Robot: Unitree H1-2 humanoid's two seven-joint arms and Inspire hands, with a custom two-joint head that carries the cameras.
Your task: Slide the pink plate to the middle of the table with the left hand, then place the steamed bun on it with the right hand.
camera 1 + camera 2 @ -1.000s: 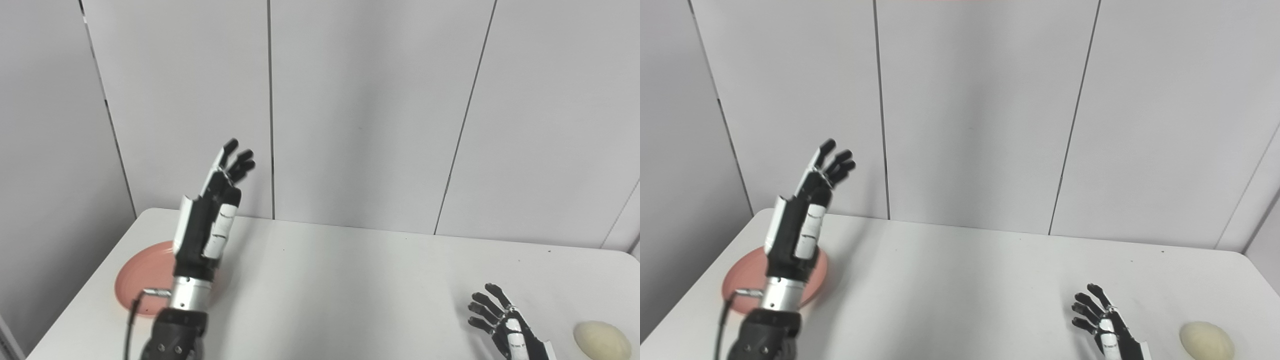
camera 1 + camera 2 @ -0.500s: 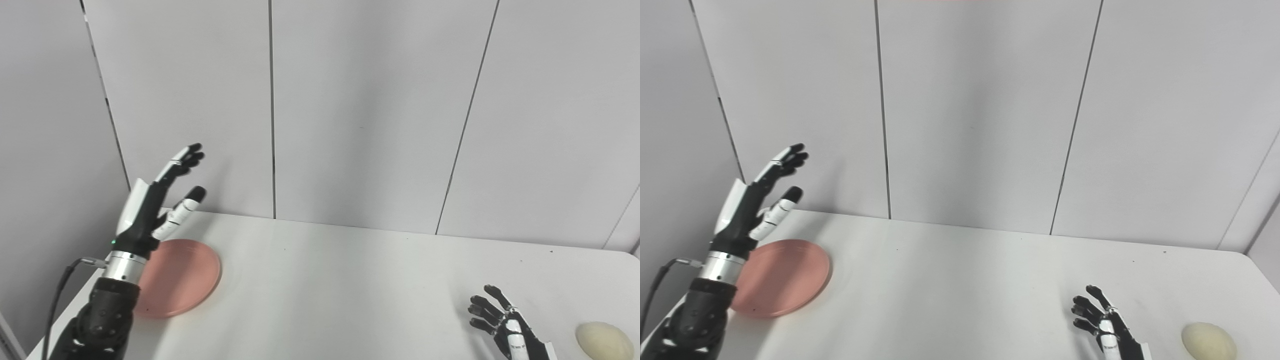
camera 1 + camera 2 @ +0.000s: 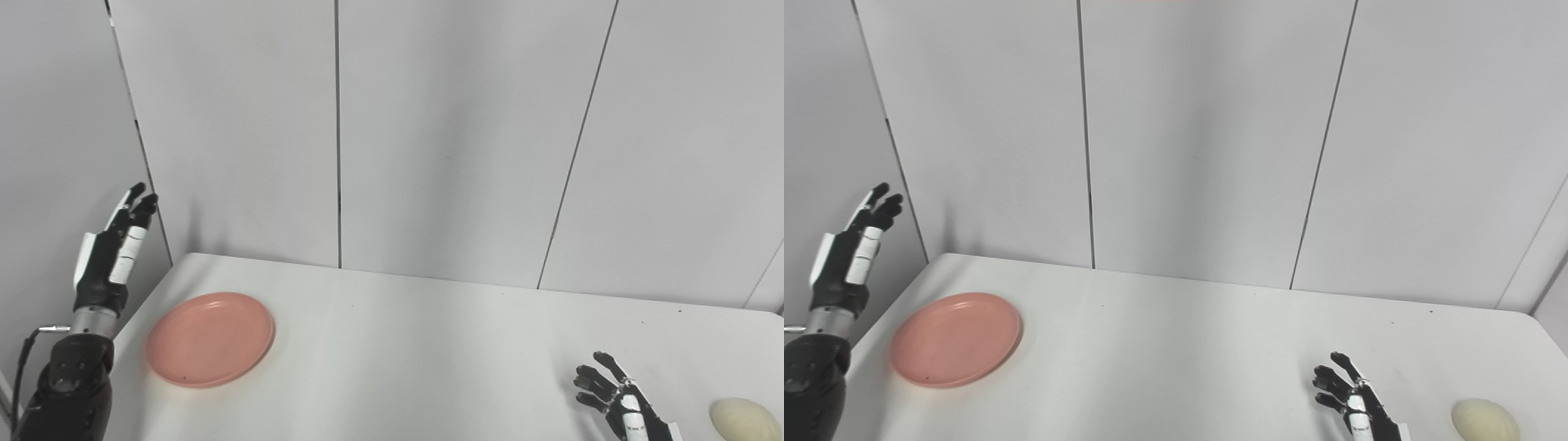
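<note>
Left hand (image 3: 104,263) empty, fingers spread, raised beside pink plate (image 3: 210,337), right hand (image 3: 625,407) splayed empty near steamed bun (image 3: 742,419)

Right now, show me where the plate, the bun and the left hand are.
plate (image 3: 210,339), left eye view, centre of its top.
bun (image 3: 1485,419), right eye view, middle of its top.
left hand (image 3: 107,257), left eye view, back of the hand.

One pink plate (image 3: 209,338) and one steamed bun (image 3: 742,418) are seen on one white table (image 3: 429,361). Two robot hands are counted: one left hand (image 3: 109,262) and one right hand (image 3: 621,404). Nothing is held by either.
</note>
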